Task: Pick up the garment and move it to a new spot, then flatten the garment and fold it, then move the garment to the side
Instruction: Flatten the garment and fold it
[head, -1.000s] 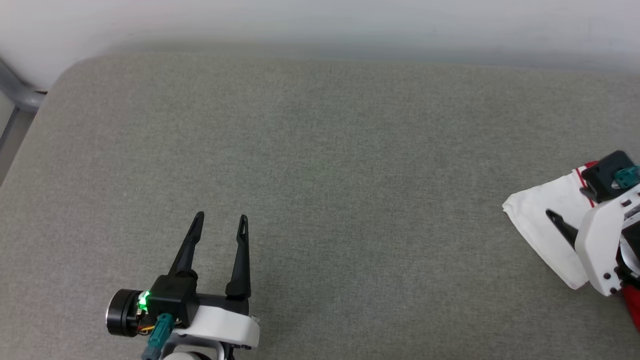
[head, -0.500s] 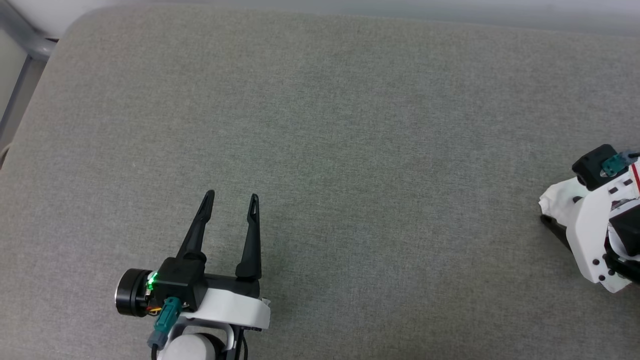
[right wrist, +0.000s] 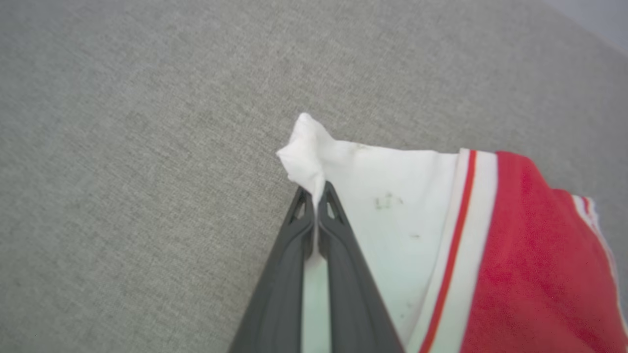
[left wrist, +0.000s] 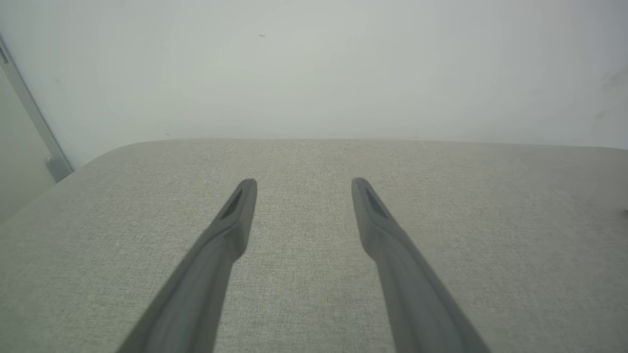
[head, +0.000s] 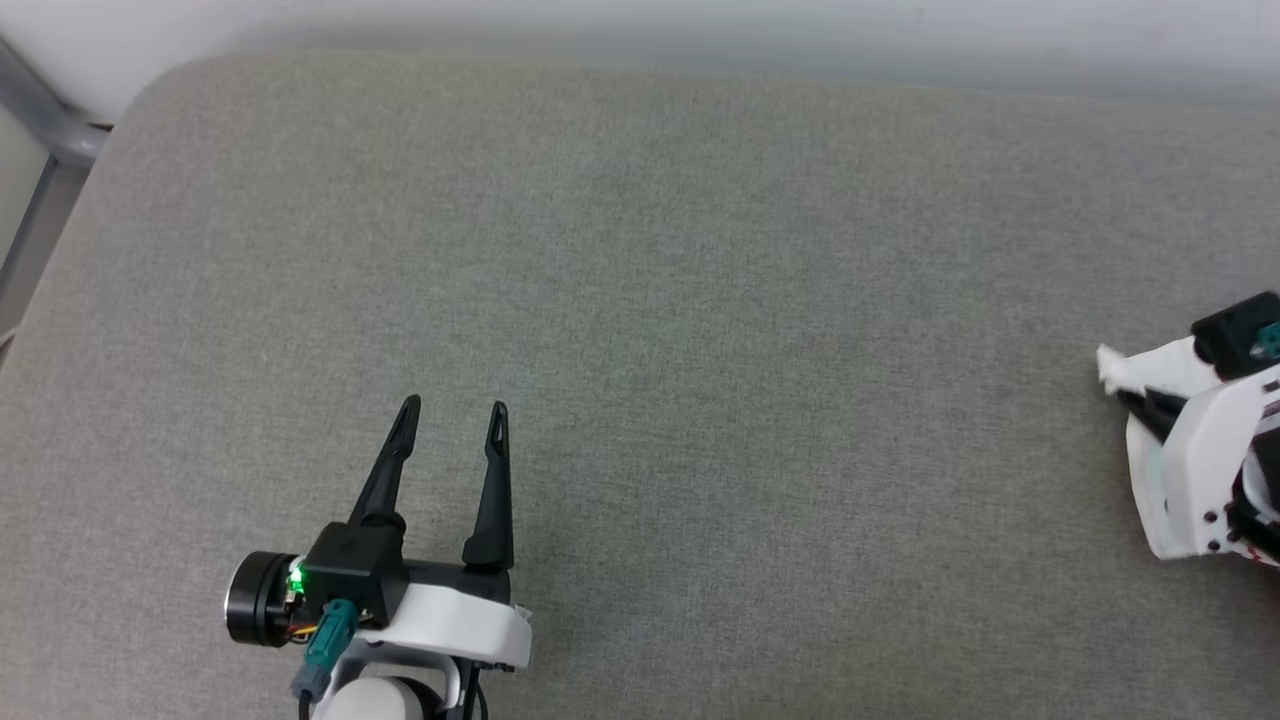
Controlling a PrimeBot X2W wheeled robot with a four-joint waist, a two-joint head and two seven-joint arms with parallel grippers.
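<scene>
The garment (right wrist: pixel 530 274) is at the far right of the grey counter (head: pixel 700 300), at the right edge of the head view, where a bit of white cloth (head: pixel 1140 368) pokes out past the right arm's pale housing; the right wrist view shows more of it: a white sleeve (right wrist: pixel 392 211) with a few faint dark marks, red-and-white striped trim, then the red body running off the right and bottom edges; no print can be seen from here.

The right claw (right wrist: pixel 314 193) is pinched tight on the corner of that sleeve, its two dark fingers (right wrist: pixel 289 255) pressed together with a thin fold of white between them; a crumpled tuft of cloth sticks out just beyond the tips; whether the sleeve is clear of the counter or lying on it I cannot tell.

The left claw (head: pixel 454 405) is at the near left of the counter, well apart from the garment; its fingers stand wide and hold nothing; the left wrist view has the left claw (left wrist: pixel 303 184) pointing toward the far edge of the counter (left wrist: pixel 490 206), with a pale wall (left wrist: pixel 314 73) behind.

A grey metal bar (head: pixel 40 140) runs by the counter's rounded far left corner.
</scene>
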